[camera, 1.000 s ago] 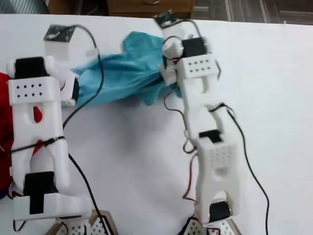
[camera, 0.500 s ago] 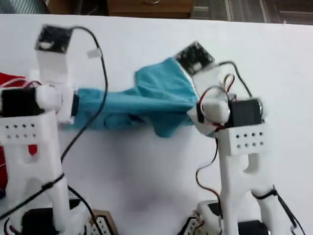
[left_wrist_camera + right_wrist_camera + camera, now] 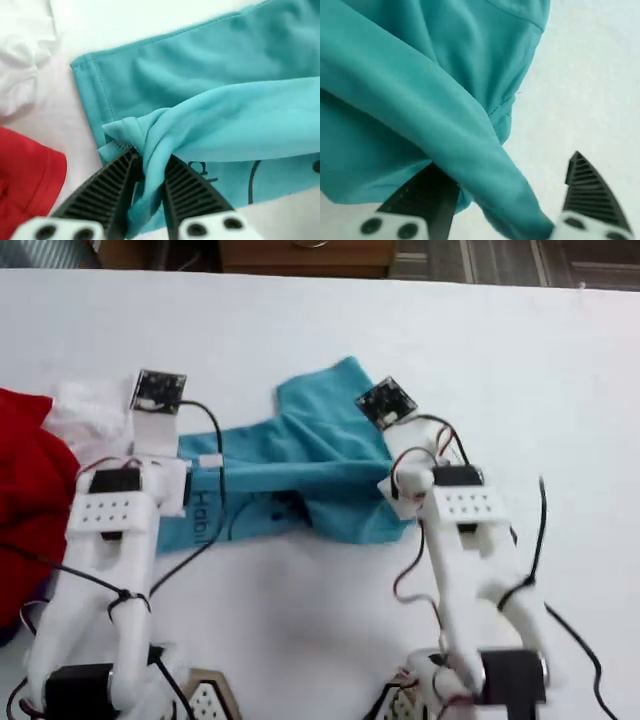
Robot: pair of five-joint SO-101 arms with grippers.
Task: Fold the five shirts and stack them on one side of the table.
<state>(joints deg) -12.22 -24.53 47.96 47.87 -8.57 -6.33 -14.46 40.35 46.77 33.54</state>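
1. Left jaws: clamped tight on a bunched fold at the hemmed edge of the teal shirt. The cloth is squeezed between the ribbed black fingers.
2. Right jaws: spread wide, nothing pinched. A ridge of the teal shirt runs through the gap and lies over one finger. The other finger stands off to the side.
3. The teal shirt lies crumpled mid-bench. One raised ridge is stretched between the two arms, and the rest lies on the white top with dark print showing.
4. Left arm and right arm stand at the near edge, either end of the shirt.
5. Red shirt is heaped at the bench's left edge beside the left arm.
6. White shirt is bunched just beyond the red one, touching it, near the teal hem.
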